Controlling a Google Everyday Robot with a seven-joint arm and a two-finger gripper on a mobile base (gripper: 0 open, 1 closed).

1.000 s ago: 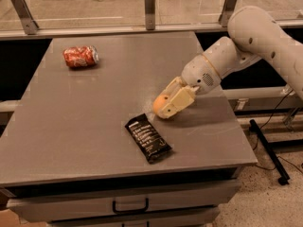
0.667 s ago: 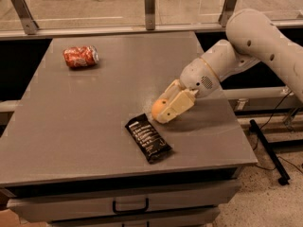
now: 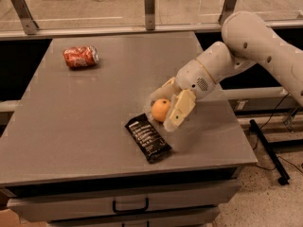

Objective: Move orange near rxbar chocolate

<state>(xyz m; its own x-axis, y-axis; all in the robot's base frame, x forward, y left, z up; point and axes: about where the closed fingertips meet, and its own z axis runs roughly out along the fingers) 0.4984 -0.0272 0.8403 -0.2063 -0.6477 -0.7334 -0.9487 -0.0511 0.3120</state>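
The orange (image 3: 160,109) sits on the grey table (image 3: 85,117), right beside the upper end of the rxbar chocolate (image 3: 147,137), a flat black wrapper lying diagonally near the table's front edge. My gripper (image 3: 163,111) reaches in from the right. Its cream fingers (image 3: 180,109) are spread on either side of the orange, one behind it and one to its right. The fingers stand apart from the fruit, so the gripper is open.
A crushed red soda can (image 3: 80,56) lies at the table's far left. A rail with metal posts (image 3: 149,4) runs behind the table. A drawer with a handle (image 3: 129,206) is below the front edge. A black stand leg (image 3: 267,148) is on the floor at right.
The fingers were partly open over the orange a little further right. Now the gripper is beside the bar and the fingers have spread, showing the orange on the table.
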